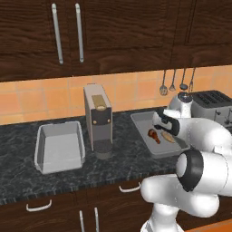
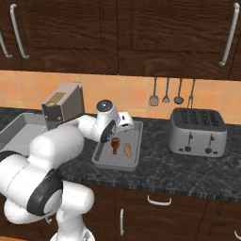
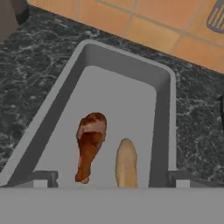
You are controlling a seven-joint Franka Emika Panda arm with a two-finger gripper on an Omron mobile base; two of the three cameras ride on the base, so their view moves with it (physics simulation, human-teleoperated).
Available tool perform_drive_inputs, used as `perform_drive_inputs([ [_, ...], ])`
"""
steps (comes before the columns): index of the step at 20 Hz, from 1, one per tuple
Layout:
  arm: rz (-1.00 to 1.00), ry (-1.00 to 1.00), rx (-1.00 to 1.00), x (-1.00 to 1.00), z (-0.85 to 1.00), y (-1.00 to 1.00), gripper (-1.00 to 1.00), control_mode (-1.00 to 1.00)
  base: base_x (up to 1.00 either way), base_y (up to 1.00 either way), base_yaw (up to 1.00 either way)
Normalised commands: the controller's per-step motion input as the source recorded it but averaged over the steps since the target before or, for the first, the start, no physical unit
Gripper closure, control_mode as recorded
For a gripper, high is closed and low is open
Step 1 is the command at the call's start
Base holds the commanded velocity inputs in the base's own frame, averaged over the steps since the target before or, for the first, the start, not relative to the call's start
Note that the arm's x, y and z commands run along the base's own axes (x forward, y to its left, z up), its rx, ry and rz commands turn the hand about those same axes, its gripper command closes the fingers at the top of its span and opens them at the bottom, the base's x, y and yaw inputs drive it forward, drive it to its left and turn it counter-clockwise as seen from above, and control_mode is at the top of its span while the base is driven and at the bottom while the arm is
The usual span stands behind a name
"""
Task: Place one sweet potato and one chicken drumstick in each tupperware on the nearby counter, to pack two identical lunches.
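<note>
A light-grey tupperware (image 3: 162,109) lies on the dark counter (image 1: 122,158) with a glossy orange-brown chicken drumstick (image 3: 89,142) and a tan sweet potato (image 3: 126,164) side by side inside it. The same drumstick (image 1: 154,135) and sweet potato (image 1: 168,137) lie in this right tupperware (image 1: 140,120). My gripper (image 3: 111,180) hovers just above them, open, fingertips (image 3: 43,179) wide apart and holding nothing. The hand (image 2: 123,123) hangs over the tray's (image 2: 136,157) back half. A second tupperware (image 1: 40,152) sits empty at the left.
A tall grey coffee machine (image 1: 97,118) stands between the two trays. A silver toaster (image 2: 197,132) sits to the right, with utensils (image 2: 172,94) hanging on the tiled wall behind. Dark upper cabinets overhang the counter.
</note>
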Motion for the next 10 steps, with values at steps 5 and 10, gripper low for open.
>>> perform_drive_inputs([
  [5,-0.29,-0.15,0.28,-1.00,0.31,0.43,-1.00,-1.00,0.00,0.00,0.00],
  [10,-0.12,0.01,0.23,-1.00,0.87,0.24,-1.00,-1.00,0.00,0.00,0.00],
])
